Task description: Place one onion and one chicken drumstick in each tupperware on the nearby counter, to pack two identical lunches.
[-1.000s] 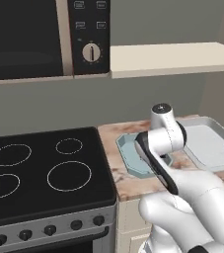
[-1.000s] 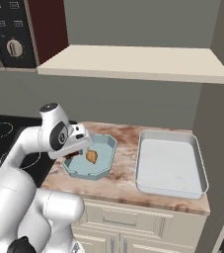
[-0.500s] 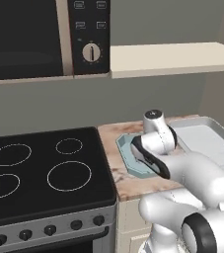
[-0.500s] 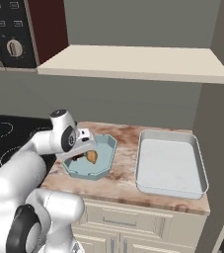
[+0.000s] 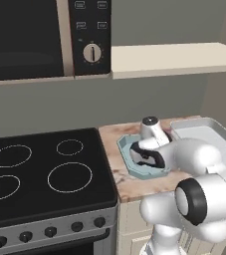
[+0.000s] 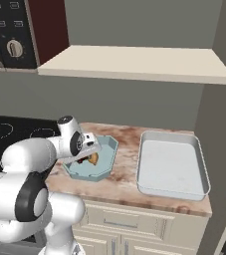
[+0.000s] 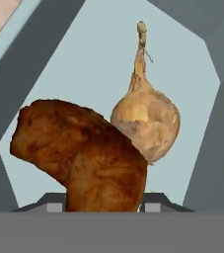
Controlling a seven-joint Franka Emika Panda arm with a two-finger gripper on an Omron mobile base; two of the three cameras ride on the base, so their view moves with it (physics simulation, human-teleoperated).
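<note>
The hand view looks down into the small light-blue tupperware [image 7: 84, 64], where a golden onion [image 7: 145, 121] lies on the floor. A browned chicken drumstick [image 7: 89, 153] rises from between my fingertips, with my gripper [image 7: 103, 203] shut on it just above the tub floor, beside the onion. From the right base view, my gripper [image 6: 86, 153] hangs low inside the light-blue tupperware [image 6: 109, 149], with the onion [image 6: 92, 159] just showing under the hand. The larger pale grey-white tupperware [image 6: 171, 164] sits to the right on the marbled counter [image 6: 122, 184]. My arm hides most of the blue tupperware [image 5: 127, 149] in the left base view.
A black stovetop [image 5: 40, 169] borders the counter on the left. A microwave [image 5: 40, 35] and a cream wall shelf [image 6: 134, 62] hang above. The pale tupperware [image 5: 204, 130] is close to the wall on the counter's right end.
My hand has gone down into the light-blue tupperware with the drumstick still in its grip, and the arm has folded forward over the counter. The onion has stayed put.
</note>
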